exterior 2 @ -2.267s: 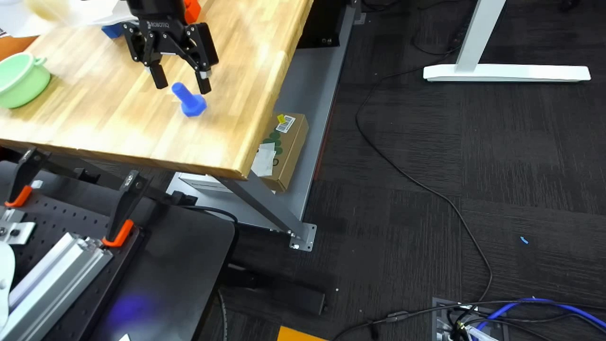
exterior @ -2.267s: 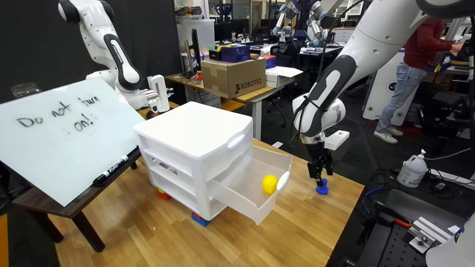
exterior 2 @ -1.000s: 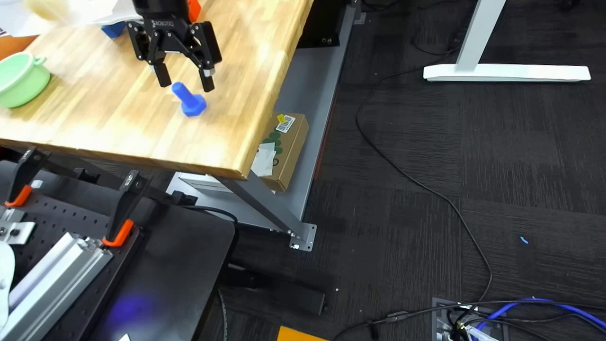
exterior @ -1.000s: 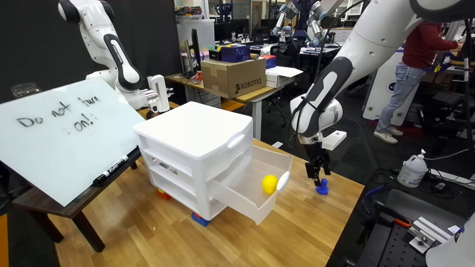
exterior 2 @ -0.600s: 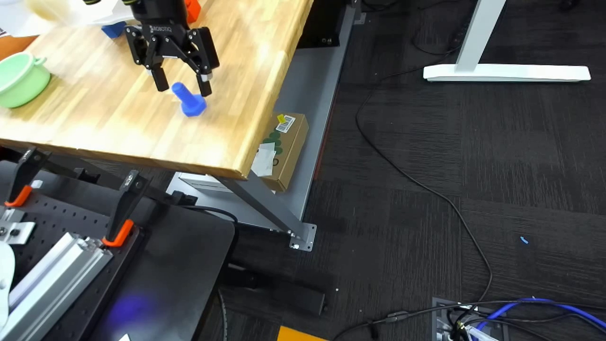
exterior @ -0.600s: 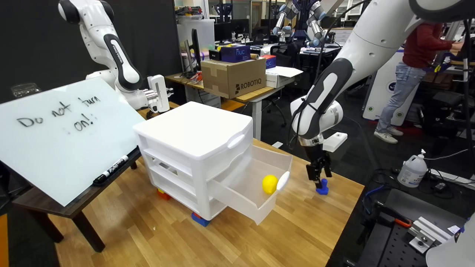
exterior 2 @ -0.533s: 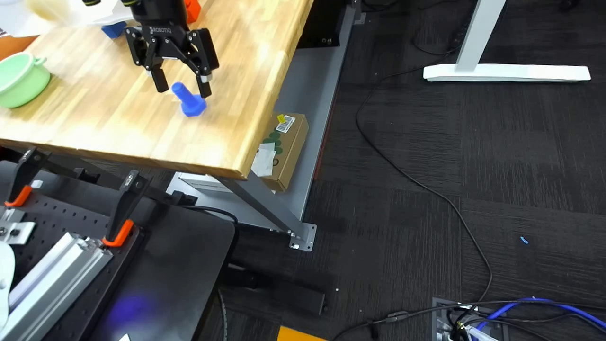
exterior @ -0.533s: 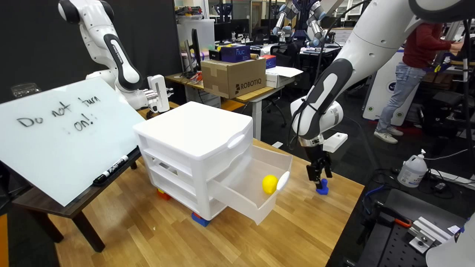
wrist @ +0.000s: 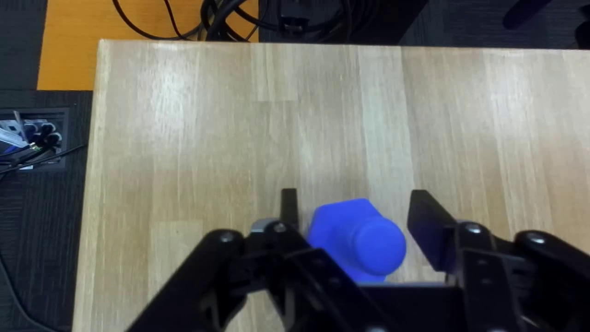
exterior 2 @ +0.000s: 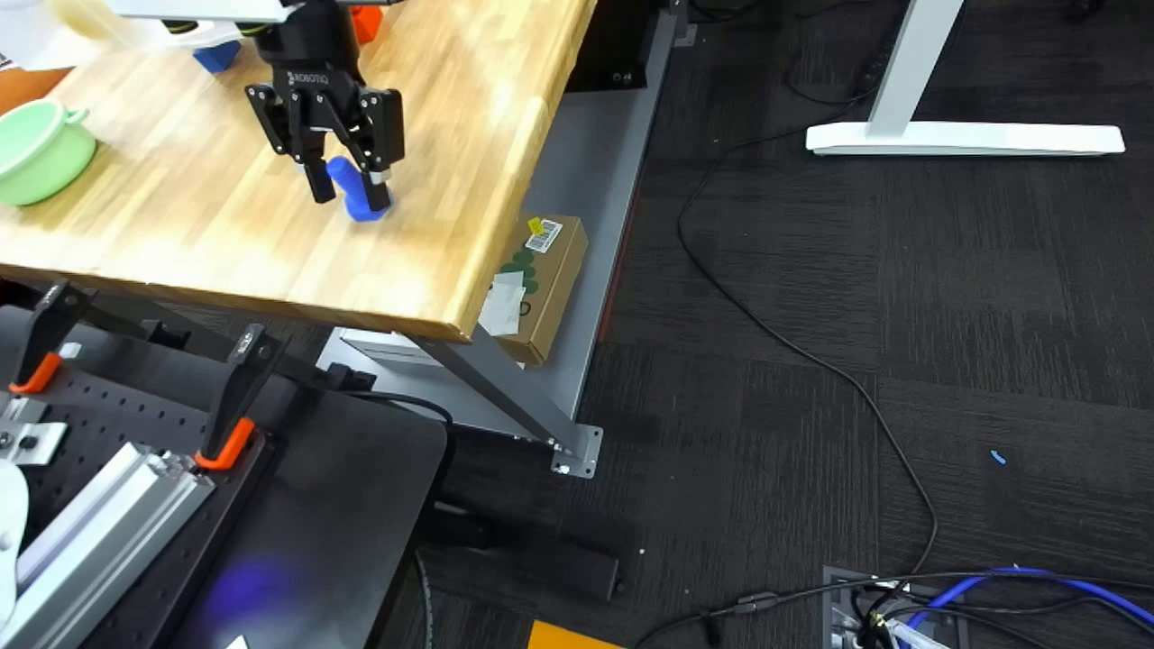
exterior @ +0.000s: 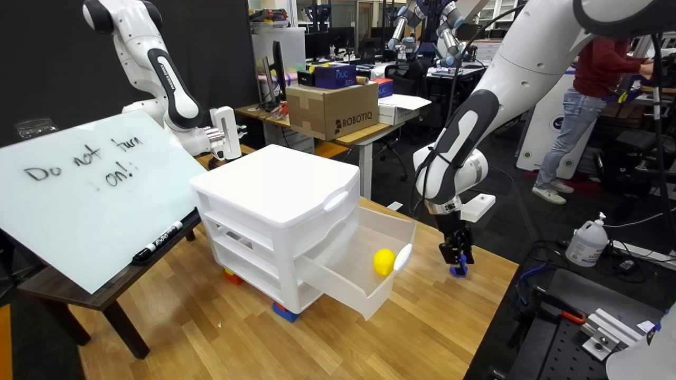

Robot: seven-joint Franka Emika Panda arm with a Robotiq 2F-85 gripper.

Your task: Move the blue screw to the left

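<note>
The blue screw (wrist: 357,240) stands upright on the wooden surface (wrist: 221,138) near one corner, its wide six-sided end down and its rounded tip up. I have my pincer (exterior 2: 350,196) around it, the two fingers (wrist: 428,230) apart with the screw between them; in the wrist view I can see a strip of wood between the screw and each fingertip. In an exterior view one finger (exterior 2: 377,196) covers part of the shaft. My arm (exterior: 467,126) shows at the upper right in an exterior view, and to its left I see a white drawer unit (exterior: 274,182) with one drawer (exterior: 343,287) pulled out and a yellow ball (exterior: 384,262) lying in it, near the front. A blue block (exterior: 285,313) shows at the unit's near corner. Farther left there, a marker (exterior: 158,241) lies along the lower edge of a whiteboard (exterior: 90,211) that reads "Do not turn on!" In an exterior view I also have a light-green bowl (exterior 2: 43,178) on the surface, well apart from the screw
</note>
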